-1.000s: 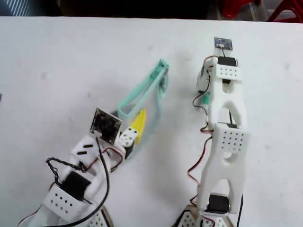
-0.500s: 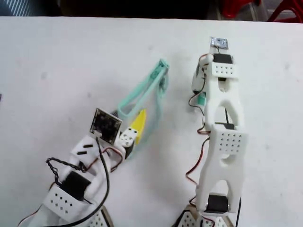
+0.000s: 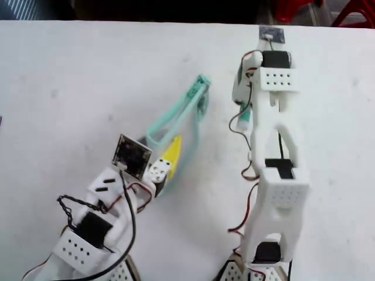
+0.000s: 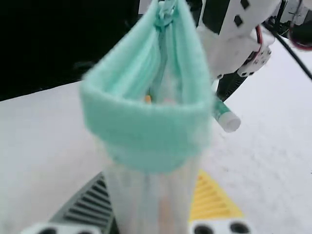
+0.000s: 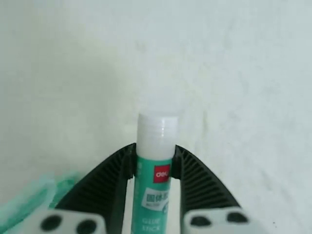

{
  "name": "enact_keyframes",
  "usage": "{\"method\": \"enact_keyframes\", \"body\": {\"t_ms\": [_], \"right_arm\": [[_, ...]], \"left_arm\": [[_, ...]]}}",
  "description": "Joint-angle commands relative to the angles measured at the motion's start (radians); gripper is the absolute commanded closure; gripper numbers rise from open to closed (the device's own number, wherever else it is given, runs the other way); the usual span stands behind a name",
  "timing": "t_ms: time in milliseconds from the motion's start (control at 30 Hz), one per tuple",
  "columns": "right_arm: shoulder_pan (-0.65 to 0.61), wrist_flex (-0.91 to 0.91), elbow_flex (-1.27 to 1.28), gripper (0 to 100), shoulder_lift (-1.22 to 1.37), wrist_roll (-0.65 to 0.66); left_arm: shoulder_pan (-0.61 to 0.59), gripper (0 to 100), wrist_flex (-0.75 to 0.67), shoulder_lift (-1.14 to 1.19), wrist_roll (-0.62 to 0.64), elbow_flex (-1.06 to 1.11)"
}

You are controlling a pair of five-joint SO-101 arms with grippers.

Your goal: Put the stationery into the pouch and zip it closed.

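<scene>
The pouch (image 3: pixel 176 117), clear with a mint zip rim, lies slanted at the table's middle, and its mouth gapes open (image 4: pixel 146 131). My left gripper (image 3: pixel 169 157) is shut on its near end, with the yellow finger (image 4: pixel 212 200) beside the clear wall. Something orange shows faintly inside. My right gripper (image 5: pixel 153 151) is shut on a green and white glue stick (image 5: pixel 156 141). It hangs right of the pouch's far end (image 3: pixel 246 116), cap tip out. The left wrist view catches the stick (image 4: pixel 225 118) just past the rim. A mint edge of the pouch (image 5: pixel 24 207) shows in the right wrist view.
The white table (image 3: pixel 88 76) stretches bare to the left and far right. Its far edge runs along the top, with dark floor and red chair legs (image 3: pixel 351 12) beyond. The right arm's body (image 3: pixel 278 175) stands stretched out right of the pouch.
My right arm has stretched farther toward the table's far edge, carrying the glue stick a little up and left. The left arm and the pouch have stayed put.
</scene>
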Motion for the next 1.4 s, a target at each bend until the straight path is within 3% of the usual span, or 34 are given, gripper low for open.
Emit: {"method": "enact_keyframes", "body": {"t_ms": [0,200,600,1000,1067,1233,1367], "right_arm": [[-0.021,0.050,-0.020,98.2,-0.229,-0.005],[-0.090,0.079,-0.005,98.2,-0.484,-0.005],[-0.193,0.071,0.308,98.1,-1.047,-0.005],[-0.193,-0.136,0.675,98.1,-1.512,0.002],[-0.213,-0.229,0.755,98.1,-1.572,0.084],[-0.401,-0.503,0.950,98.1,-1.658,0.408],[-0.493,-0.624,1.036,98.1,-1.656,0.450]], "left_arm": [[0.008,92,-0.003,-0.015,-0.029,-0.031],[0.008,92,-0.003,-0.015,-0.031,-0.031],[0.007,92,0.000,-0.015,-0.031,-0.029],[0.002,92,0.005,-0.015,-0.031,-0.028],[0.005,92,0.005,-0.015,-0.029,-0.028],[0.007,91,-0.006,-0.015,-0.025,-0.014],[0.002,90,-0.020,-0.015,-0.023,-0.014]]}}
